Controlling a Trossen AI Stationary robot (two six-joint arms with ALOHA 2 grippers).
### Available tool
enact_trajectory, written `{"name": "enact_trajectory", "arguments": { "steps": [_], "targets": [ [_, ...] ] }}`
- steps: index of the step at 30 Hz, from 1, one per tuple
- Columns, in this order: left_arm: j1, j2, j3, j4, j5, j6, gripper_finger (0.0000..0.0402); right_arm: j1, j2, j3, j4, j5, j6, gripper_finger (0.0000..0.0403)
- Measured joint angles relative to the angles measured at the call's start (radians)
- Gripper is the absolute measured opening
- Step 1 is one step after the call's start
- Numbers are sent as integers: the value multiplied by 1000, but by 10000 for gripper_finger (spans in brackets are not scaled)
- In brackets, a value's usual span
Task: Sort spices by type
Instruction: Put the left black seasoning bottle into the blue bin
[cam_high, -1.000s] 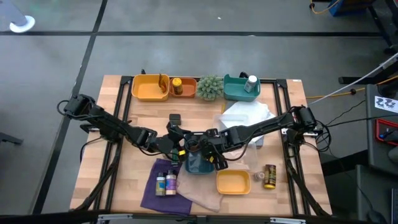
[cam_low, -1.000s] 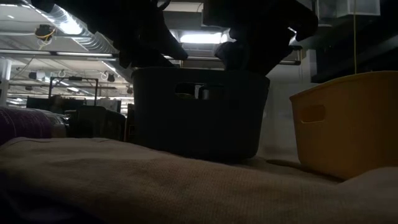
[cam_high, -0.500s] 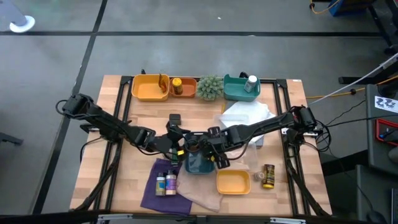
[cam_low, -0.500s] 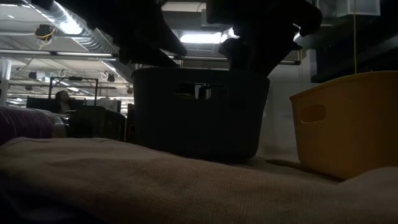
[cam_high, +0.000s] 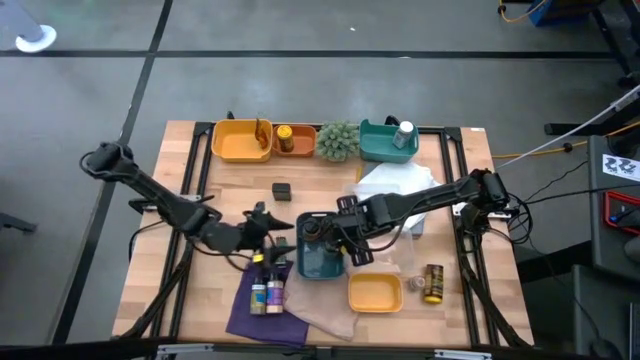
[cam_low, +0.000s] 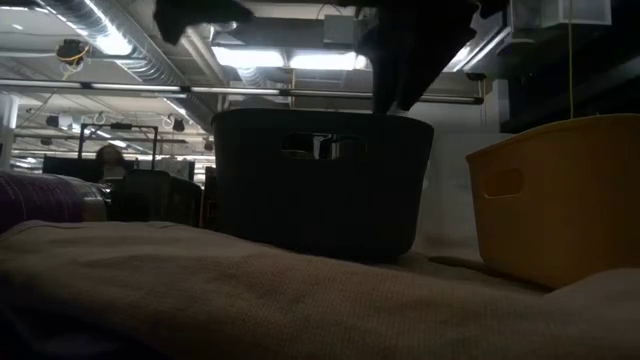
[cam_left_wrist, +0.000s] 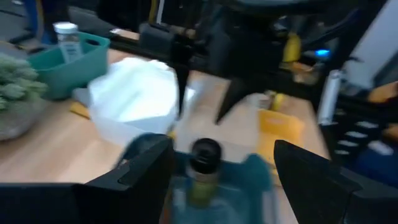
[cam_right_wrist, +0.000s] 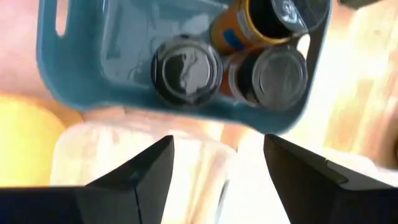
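Though partly hidden, jars (cam_right_wrist: 186, 70) in bin (cam_right_wrist: 87, 81)

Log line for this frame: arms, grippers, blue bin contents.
left gripper: open, beside bin | right gripper: open, over blue bin | three jars inside

No writing can be read anywhere in these views. The labels on the spice jars (cam_high: 268, 293) on the table (cam_high: 240, 190) are too small. Those in the blue tray (cam_right_wrist: 93, 74) are too blurred.
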Motion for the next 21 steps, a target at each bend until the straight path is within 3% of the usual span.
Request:
{"name": "enact_trajectory", "arguments": {
  "steps": [7, 11, 17, 21],
  "targets": [
    [-92, -61, 0, -33, 50, -228, 263, 0, 0, 71, -144, 0, 0, 248],
    [-122, -81, 0, -150, 181, -549, 263, 0, 0, 102, -187, 0, 3, 248],
    [-166, -75, 0, -387, 465, -1110, 263, 0, 0, 113, -197, 0, 4, 248],
    [-198, -57, 0, -516, 572, -1366, 263, 0, 0, 113, -197, 0, 4, 248]
  ]
}}
